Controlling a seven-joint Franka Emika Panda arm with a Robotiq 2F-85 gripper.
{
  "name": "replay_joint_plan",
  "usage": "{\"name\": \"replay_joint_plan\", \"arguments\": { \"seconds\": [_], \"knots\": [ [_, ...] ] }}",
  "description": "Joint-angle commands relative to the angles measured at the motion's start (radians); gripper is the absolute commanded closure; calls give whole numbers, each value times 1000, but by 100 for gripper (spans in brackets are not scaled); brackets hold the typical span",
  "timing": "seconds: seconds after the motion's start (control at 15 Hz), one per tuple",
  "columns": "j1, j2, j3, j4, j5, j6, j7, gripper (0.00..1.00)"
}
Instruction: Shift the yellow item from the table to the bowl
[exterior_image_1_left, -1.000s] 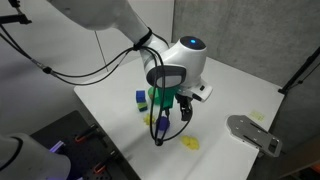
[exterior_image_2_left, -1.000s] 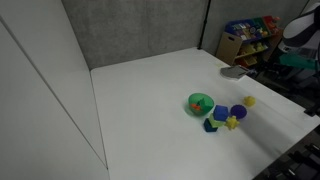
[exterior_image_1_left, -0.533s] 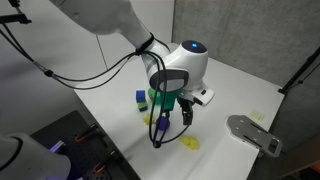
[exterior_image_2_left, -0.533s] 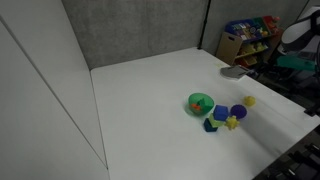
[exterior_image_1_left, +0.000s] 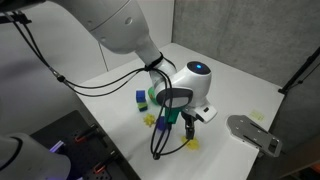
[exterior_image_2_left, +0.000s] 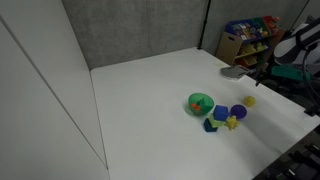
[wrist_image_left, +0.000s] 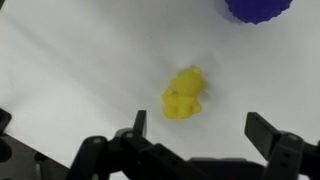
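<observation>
Jaws: spread wide and holding nothing; the fingers (wrist_image_left: 265, 132) stand either side of the yellow item (wrist_image_left: 183, 94), above it.
Yellow item: a lumpy piece lying on the counter (exterior_image_2_left: 150, 90), centred between the fingers, near the edge on the arm's side and well apart from the bowl.
Purple piece (wrist_image_left: 258, 8): one, just beyond the yellow item.
Second yellow piece (exterior_image_2_left: 232, 122): one, just beside the blue blocks; yellow total, two.
Blue blocks (exterior_image_2_left: 221, 113): two counted.
Green bowl (exterior_image_2_left: 200, 103): one, farther in from that edge, past the blocks.
Risk: closing off-centre would likely squirt the small piece sideways toward the edge. Dropping too low would press the fingertips into the counter. A low carry path may knock the blocks. The second yellow piece could be mistaken for the first.
</observation>
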Motion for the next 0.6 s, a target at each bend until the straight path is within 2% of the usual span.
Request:
{"name": "replay_joint_plan", "arguments": {
  "seconds": [0.0, 0.53],
  "knots": [
    [-28, 89, 19, 63, 36, 36, 15, 0],
    [-42, 248, 35, 169, 66, 92, 20, 0]
  ]
}}
